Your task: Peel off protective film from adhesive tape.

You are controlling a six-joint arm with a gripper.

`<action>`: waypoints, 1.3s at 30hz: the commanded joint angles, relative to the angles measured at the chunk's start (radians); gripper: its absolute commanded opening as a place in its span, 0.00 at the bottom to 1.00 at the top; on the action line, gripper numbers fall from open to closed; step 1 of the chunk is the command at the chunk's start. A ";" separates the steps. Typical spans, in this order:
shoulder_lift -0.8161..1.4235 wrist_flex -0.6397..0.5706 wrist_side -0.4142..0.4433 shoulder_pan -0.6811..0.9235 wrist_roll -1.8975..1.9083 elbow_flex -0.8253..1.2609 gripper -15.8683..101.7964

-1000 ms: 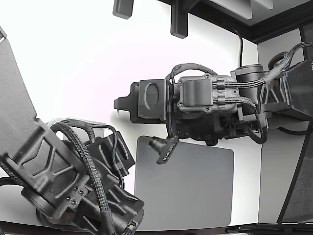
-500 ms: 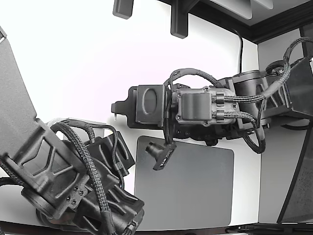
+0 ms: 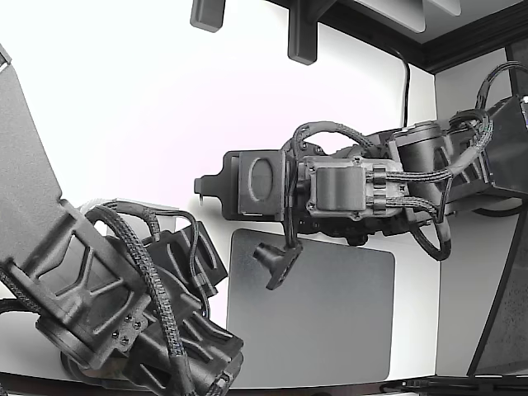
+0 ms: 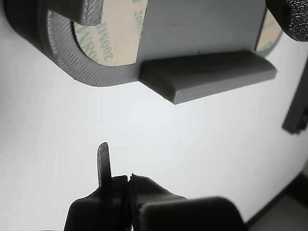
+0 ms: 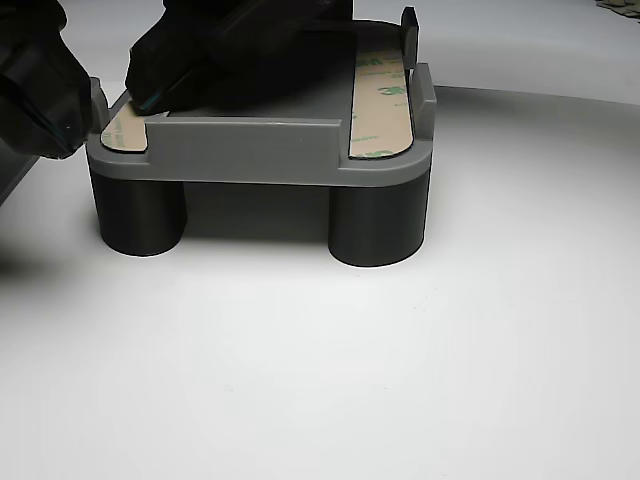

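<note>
A grey printed part [image 5: 260,155] stands on round legs on the white table. Two strips of adhesive tape lie on its top, each covered by tan protective film with green print: one strip [image 5: 382,100] [image 4: 110,33] and another [image 5: 125,128] [image 4: 269,36]. My gripper [image 4: 129,179] has its thin black jaws pressed shut, and I see nothing between them. It sits a short gap away from the part's edge. In the exterior view my gripper [image 3: 200,183] points toward that view's left. A second black gripper [image 5: 200,60] rests on top of the part.
A dark grey mat [image 3: 330,330] lies on the white table under my arm. The second arm [image 3: 124,297] fills the exterior view's lower left. Dark fixtures [image 3: 301,33] hang at the top and a dark panel [image 3: 503,330] stands at the right.
In the exterior view my arm slid a little to the left, then came back right and slightly lower. The jaws stayed shut. The second arm did not move.
</note>
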 commanded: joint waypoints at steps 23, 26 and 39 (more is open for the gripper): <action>-0.074 -0.087 0.025 0.012 0.031 -0.032 0.04; -0.075 -0.094 0.025 0.014 0.029 -0.031 0.04; -0.138 -0.086 0.046 0.038 0.078 -0.064 0.04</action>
